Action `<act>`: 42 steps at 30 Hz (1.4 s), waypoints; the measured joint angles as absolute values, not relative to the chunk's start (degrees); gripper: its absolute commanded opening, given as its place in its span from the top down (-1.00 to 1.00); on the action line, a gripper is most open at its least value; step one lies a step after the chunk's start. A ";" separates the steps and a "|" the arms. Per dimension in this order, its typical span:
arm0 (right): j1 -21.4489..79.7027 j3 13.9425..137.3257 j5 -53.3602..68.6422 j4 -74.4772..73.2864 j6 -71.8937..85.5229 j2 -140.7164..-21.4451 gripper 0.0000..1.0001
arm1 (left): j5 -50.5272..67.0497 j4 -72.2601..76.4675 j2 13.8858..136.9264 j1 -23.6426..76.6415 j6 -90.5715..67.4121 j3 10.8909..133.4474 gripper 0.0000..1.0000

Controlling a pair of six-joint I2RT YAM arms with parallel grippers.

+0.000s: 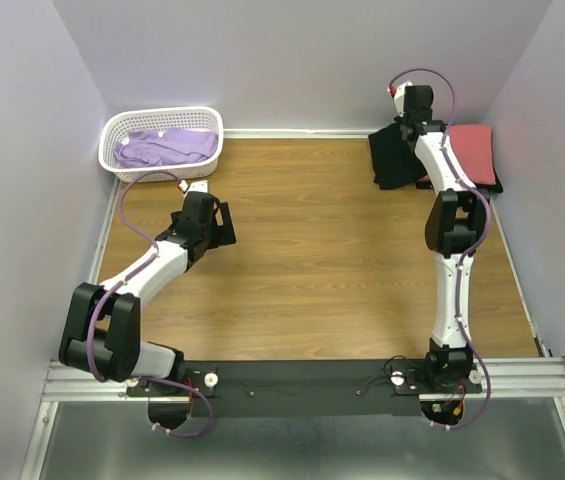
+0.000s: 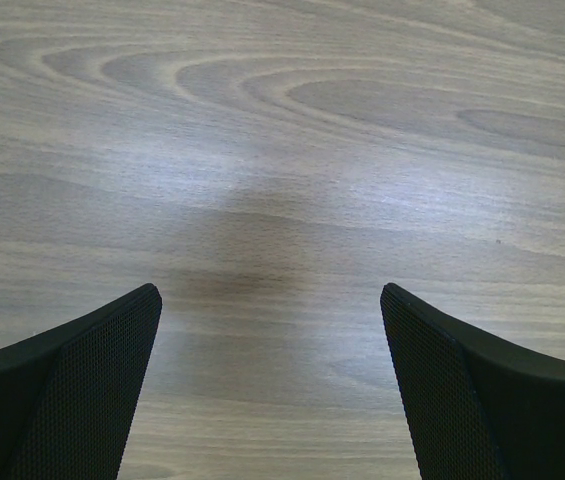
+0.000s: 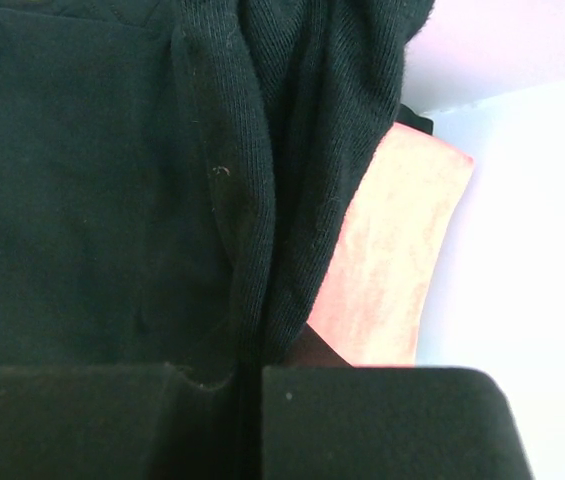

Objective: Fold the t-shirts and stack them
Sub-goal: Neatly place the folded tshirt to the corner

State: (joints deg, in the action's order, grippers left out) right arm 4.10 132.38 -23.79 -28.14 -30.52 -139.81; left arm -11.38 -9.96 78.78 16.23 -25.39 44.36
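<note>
Black t-shirt (image 1: 394,158) lies at the far right corner of the desk (image 1: 312,260), bunched, its right side touching the coral-red t-shirt (image 1: 474,150). The right hand (image 1: 409,122) is above that corner. In the right wrist view its pads are pressed nearly together at the bottom edge, with a ridge of black fabric pinched between them. The coral-red shirt shows past the black folds on the right.

Left hand (image 1: 212,222) is over the left half of the desk, well apart from both shirts. In the left wrist view its fingers (image 2: 82,390) are spread wide with only bare wood grain between them.

Lavender t-shirt (image 1: 162,148) sits crumpled inside the white basket (image 1: 162,112) at the far left corner.
</note>
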 measured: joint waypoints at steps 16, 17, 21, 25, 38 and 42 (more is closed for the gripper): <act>3.77 133.73 -23.73 -28.01 -31.11 -136.84 0.99 | -9.50 -9.93 79.72 16.23 -25.32 44.56 -0.96; 3.73 133.73 -23.73 -28.03 -31.11 -136.70 0.99 | -9.34 -9.93 79.75 16.23 -25.32 44.56 -0.96; 3.53 133.73 -22.96 -28.03 -31.03 -135.92 0.99 | -9.10 -9.93 79.75 16.23 -25.32 44.56 -0.96; 3.46 133.75 -21.89 -28.03 -30.65 -134.89 0.99 | -8.62 -9.96 79.75 16.23 -25.32 44.58 -0.96; 3.40 133.75 -21.10 -28.05 -29.95 -132.31 0.99 | -7.84 -9.93 79.79 16.23 -25.28 44.58 -0.96; 3.38 133.10 -20.32 -28.05 -29.58 -130.93 0.99 | -7.70 -9.93 79.79 16.23 -25.12 44.58 -0.96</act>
